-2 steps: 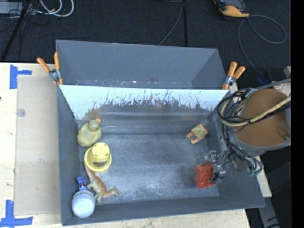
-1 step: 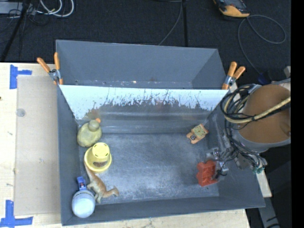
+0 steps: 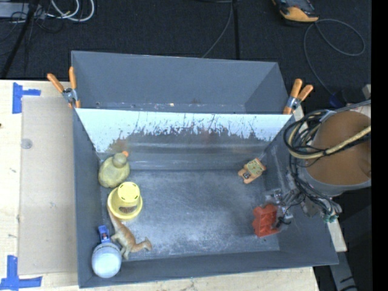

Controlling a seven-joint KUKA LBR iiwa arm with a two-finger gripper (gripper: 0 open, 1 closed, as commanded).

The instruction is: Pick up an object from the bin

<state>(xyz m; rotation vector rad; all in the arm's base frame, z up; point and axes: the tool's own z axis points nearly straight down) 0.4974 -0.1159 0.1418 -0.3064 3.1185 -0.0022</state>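
Note:
My gripper (image 3: 282,207) is low at the bin's right wall, near the front right corner. A small red blocky thing (image 3: 264,220) lies on the bin floor right against it, on its left side; whether the gripper grips it cannot be made out. A small tan and orange piece (image 3: 251,170) lies further back, to the upper left of the gripper.
Along the bin's left side lie a pale green gourd-shaped toy (image 3: 113,170), a yellow round cup-like thing (image 3: 125,200), a tan animal figure (image 3: 132,240) and a white and blue rounded thing (image 3: 106,260). The arm with its brown cover and cables hangs over the right rim.

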